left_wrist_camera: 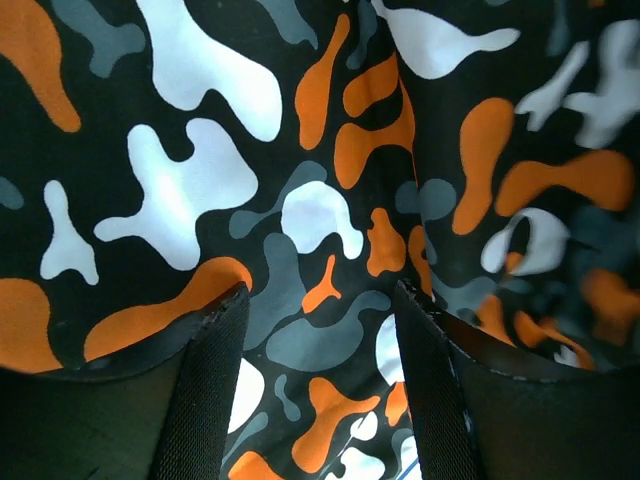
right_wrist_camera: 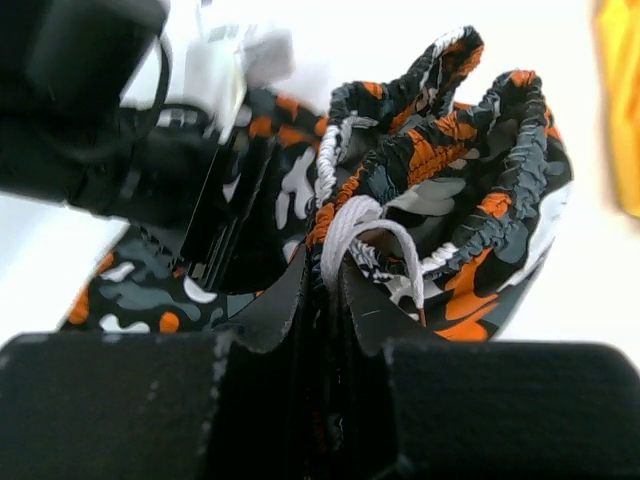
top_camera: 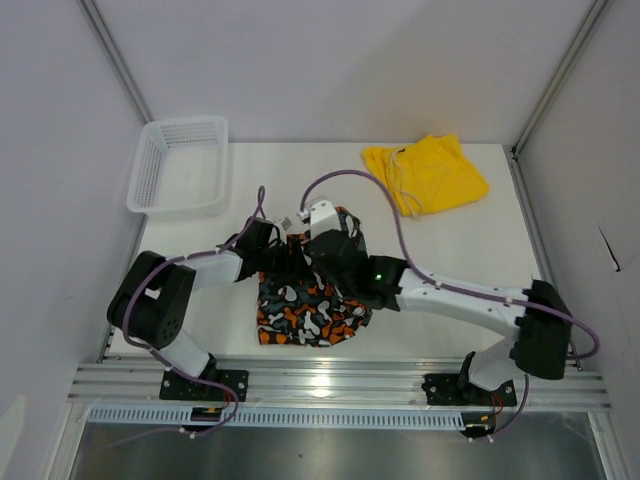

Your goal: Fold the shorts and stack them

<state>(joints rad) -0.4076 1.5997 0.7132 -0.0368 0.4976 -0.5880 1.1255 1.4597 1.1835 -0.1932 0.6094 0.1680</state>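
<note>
Patterned shorts (top_camera: 305, 312): lay mid-table near the arms, waistband (right_wrist_camera: 440, 150) bunched up.
Right gripper (right_wrist_camera: 322, 300): clamped on the waistband, likely to carry a fold over.
Left gripper (left_wrist_camera: 320, 295): jaws apart over the fabric, probably to pin it.
Yellow shorts (top_camera: 430, 175): far right, well apart.
Basket (top_camera: 150, 170): far left, out of the way.

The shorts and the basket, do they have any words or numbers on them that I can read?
None: no word, number or logo is readable in any view. The patterned shorts show only blotches, the yellow shorts are plain, the basket is bare mesh.
</note>
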